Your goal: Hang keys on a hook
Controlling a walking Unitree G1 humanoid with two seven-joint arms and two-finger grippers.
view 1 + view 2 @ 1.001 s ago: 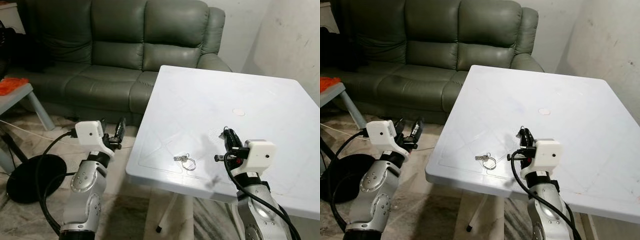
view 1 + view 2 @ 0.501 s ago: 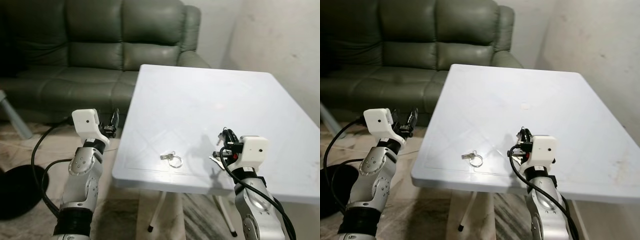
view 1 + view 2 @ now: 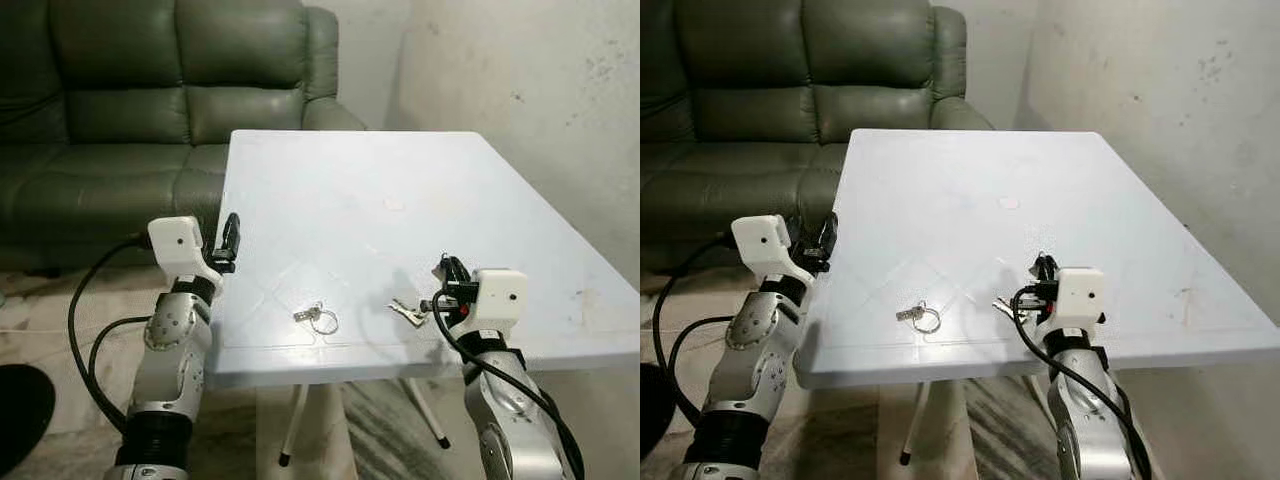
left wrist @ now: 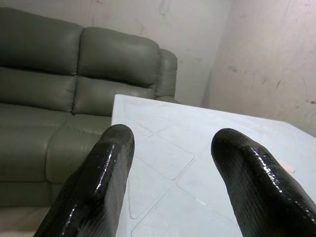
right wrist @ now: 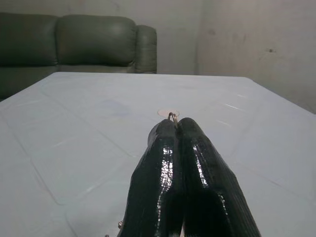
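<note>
My right gripper (image 3: 443,268) hovers low over the white table (image 3: 400,170) near its front edge, shut on a key ring (image 5: 173,117) whose wire loop peeks out between the fingertips. Keys (image 3: 405,312) lie to its left, on the tabletop. A second bunch of keys on a ring (image 3: 316,317) lies flat on the table, midway between my arms. At the table's left edge my left gripper (image 3: 228,235) is held up, open, its fingers (image 4: 111,163) wide apart with nothing between them.
A small round disc (image 3: 395,205) sits on the middle of the table. A grey-green leather sofa (image 3: 120,110) stands behind and to the left. A bare wall (image 3: 540,90) runs along the right. A black round base (image 3: 15,400) lies on the floor at left.
The whole picture has slid left, so the camera has turned right; sofa and floor base now sit farther left. The keys under my right gripper have come into sight. Both arms have moved.
</note>
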